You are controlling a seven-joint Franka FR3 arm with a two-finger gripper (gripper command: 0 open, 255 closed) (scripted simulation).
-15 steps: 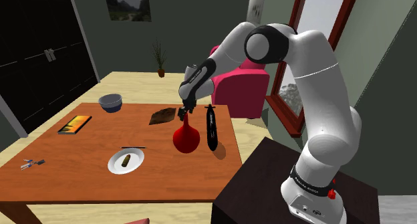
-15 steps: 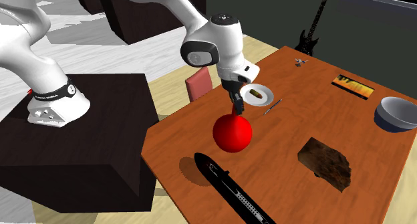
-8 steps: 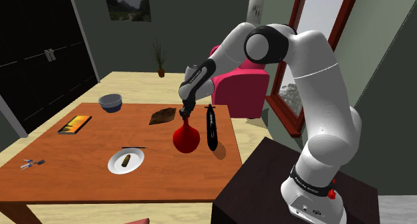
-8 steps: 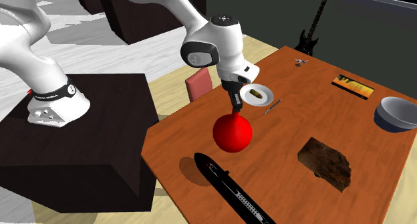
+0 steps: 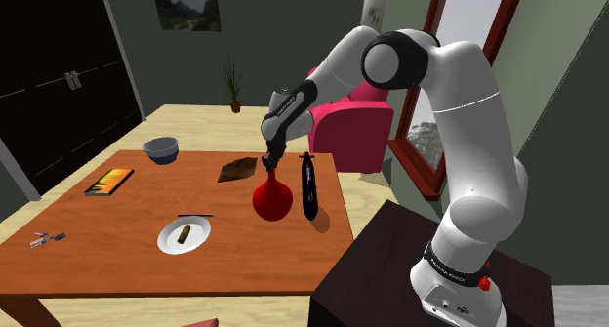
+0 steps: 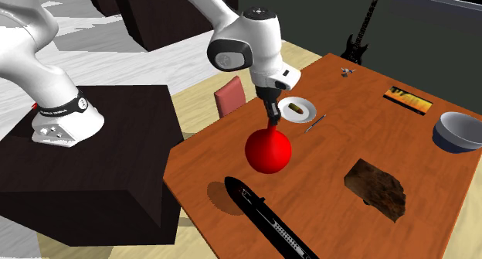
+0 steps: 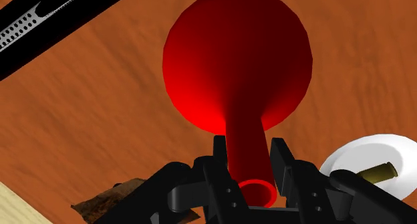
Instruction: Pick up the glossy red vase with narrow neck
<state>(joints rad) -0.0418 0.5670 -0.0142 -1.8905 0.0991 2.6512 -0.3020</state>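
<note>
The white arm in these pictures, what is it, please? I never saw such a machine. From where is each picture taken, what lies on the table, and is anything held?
It is a robot arm on a dark box beside a wooden table. At its end are two black fingers that close like tongs. One picture is taken from beside the box, one from another side of the table, and one from a camera on the hand, looking along the fingers. On the table are a red vase, a white plate, a grey bowl, a long black object, a flat brown piece and a flat orange item. The fingers clasp the vase's narrow neck, one on each side, so the vase is held.
</note>
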